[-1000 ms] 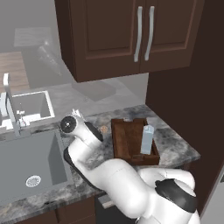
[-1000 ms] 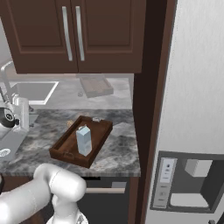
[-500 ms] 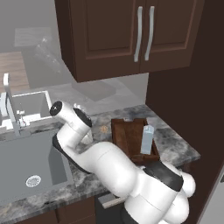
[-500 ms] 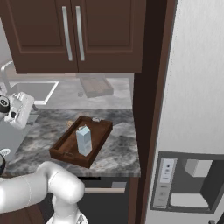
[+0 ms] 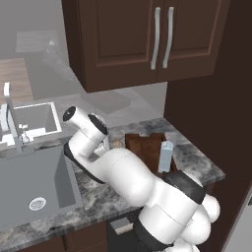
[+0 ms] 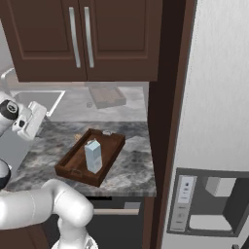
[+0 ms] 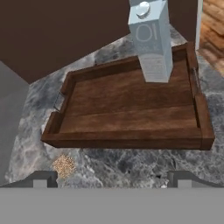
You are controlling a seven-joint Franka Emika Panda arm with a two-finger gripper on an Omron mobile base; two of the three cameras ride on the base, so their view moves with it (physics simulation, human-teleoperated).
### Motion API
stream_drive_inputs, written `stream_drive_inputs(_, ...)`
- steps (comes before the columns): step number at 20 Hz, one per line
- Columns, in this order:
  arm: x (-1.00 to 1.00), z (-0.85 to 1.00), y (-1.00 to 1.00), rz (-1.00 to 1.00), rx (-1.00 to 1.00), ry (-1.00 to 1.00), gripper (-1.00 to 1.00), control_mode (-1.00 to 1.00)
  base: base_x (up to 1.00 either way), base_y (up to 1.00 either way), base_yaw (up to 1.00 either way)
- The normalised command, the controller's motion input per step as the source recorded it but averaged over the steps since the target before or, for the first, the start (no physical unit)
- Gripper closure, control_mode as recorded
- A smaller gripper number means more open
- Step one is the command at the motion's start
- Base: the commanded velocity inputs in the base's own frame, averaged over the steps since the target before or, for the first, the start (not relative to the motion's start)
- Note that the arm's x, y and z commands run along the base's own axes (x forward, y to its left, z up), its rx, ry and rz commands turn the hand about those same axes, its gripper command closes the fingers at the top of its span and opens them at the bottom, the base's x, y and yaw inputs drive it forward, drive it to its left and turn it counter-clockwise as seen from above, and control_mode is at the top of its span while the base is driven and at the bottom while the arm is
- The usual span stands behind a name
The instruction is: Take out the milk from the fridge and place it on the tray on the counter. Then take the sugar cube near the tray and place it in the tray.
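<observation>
The milk point(image 7: 153, 43) stands upright in the far corner of the tray point(image 7: 122, 109), which lies on the counter point(image 7: 131, 162). The sugar cube point(image 7: 64, 165) rests on the stone just outside the tray's near rim, close to one fingertip point(image 7: 43, 178). My gripper point(image 7: 111, 178) hovers above the counter in front of the tray, open, with nothing between its tips. From the right base view, my white hand point(image 6: 30, 120) hangs left of the tray point(image 6: 109, 146), with the milk point(image 6: 93, 156) and sugar cube point(image 6: 78, 137) to the right of it. The fridge point(image 6: 214, 97) stands shut on the right.
A sink point(image 5: 34, 182) with a faucet point(image 5: 12, 118) lies left of the arm. Dark wall cabinets point(image 5: 147, 39) hang over the counter point(image 5: 197, 162). A tall dark panel point(image 6: 163, 97) walls off the counter's right end beside the fridge.
The arm has twisted and its upper joint has risen. The hand has shifted a little toward the tray. Milk and tray have not moved, and the gripper stays open.
</observation>
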Motion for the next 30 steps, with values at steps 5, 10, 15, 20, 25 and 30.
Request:
stream_drive_inputs(5, 0.22, -0.22, -0.33, 0.00, 0.00, 0.05, -1.00, -1.00, 0.00, 0.00, 0.00)
stream_drive_inputs(10, 0.46, -0.15, -0.05, 0.00, 0.00, 0.13, -1.00, -1.00, 0.00, 0.00, 0.00)
stream_drive_inputs(15, 0.45, -0.21, 0.00, 0.00, 0.00, 0.11, -1.00, -1.00, 0.00, 0.00, 0.00)
stream_drive_inputs(20, 0.42, -0.23, 0.00, 0.00, 0.00, 0.06, -1.00, -1.00, 0.00, 0.00, 0.00)
stream_drive_inputs(25, 0.37, -0.28, 0.00, 0.00, 0.00, 0.10, -1.00, -1.00, 0.00, 0.00, 0.00)
stream_drive_inputs(30, 0.28, -0.29, 0.00, 0.00, 0.00, 0.09, -1.00, -1.00, 0.00, 0.00, 0.00)
